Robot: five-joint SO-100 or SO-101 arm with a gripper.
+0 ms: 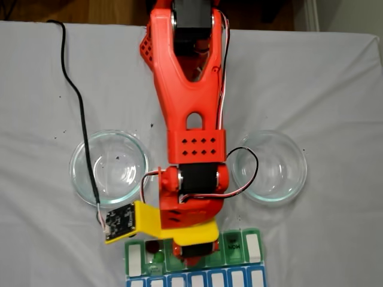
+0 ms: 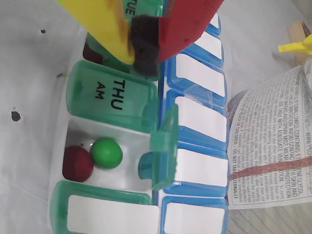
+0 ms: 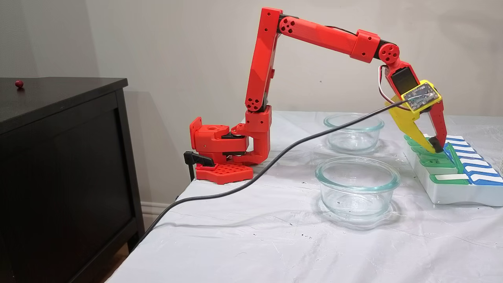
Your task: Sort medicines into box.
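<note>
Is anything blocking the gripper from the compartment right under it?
Yes. The gripper sits on the closed green WED lid, which covers that compartment. The compartment holding a red ball and green ball lies open.

Two glass bowls are sitting on the table, one nearer and one farther in a fixed view. One pill box is lying there. In its open compartment, two balls are resting: one green, one dark red. Another red ball is lying on the cabinet.
</note>
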